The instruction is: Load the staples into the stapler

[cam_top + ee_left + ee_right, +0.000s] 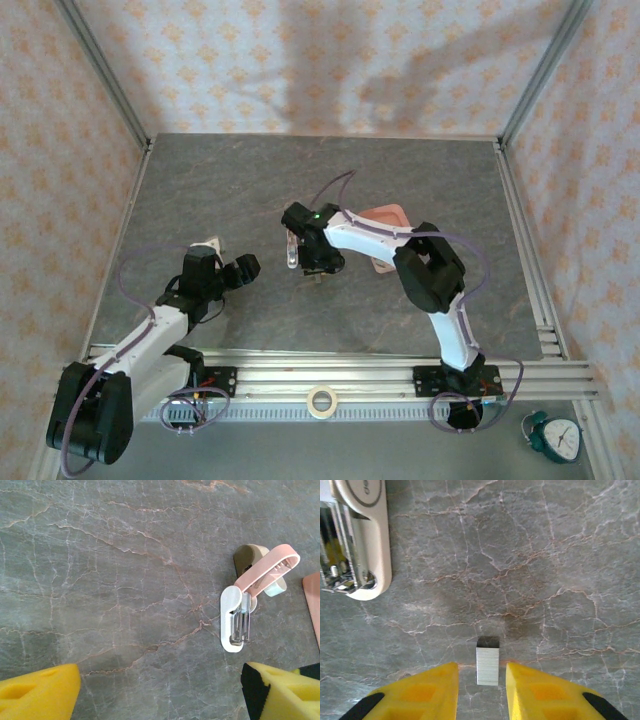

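Observation:
The stapler point(234, 622) lies open on the grey table, its white base with the metal channel facing up and its pink lid point(267, 570) swung back. It is also at the top left of the right wrist view point(362, 540) and under the right arm's wrist point(292, 250). A small grey block of staples point(487, 667) lies on the table between the yellow fingers of my right gripper point(482, 670), with a gap on each side, so the jaws are open. My left gripper point(161, 675) is wide open over bare table, a little short of the stapler.
A shallow pink tray point(392, 216) sits behind the right arm, and its edge point(313, 602) lies right of the stapler. A tape roll point(320, 401) and a small clock point(553, 436) lie off the table at the front. Metal frame rails point(525, 250) border the table.

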You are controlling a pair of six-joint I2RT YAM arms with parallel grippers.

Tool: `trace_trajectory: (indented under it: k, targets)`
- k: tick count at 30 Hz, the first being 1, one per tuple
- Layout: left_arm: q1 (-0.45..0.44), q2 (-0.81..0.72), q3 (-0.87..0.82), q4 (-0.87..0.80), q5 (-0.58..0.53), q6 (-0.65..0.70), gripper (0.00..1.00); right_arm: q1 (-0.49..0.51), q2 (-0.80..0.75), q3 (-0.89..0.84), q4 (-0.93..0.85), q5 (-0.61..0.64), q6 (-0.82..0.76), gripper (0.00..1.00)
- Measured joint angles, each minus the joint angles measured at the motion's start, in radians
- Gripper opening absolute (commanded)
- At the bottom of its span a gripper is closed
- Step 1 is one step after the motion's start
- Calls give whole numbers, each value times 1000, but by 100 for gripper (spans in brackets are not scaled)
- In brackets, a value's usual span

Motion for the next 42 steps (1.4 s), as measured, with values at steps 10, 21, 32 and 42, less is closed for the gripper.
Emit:
trace_trajectory:
  k: [10,21,32,42]
  targets:
    - [0,0,0,0,0,16,85,2,32,6,-10,0,-6,30]
    - [0,-2,0,-2,0,37,85,2,44,32,-19,13,-11,27]
    - [0,-13,0,-13,0,43,85,2,68,44,-24,34,-18,24]
    - [0,-13,0,-15,0,44,85,2,77,50,-24,34,-19,17]
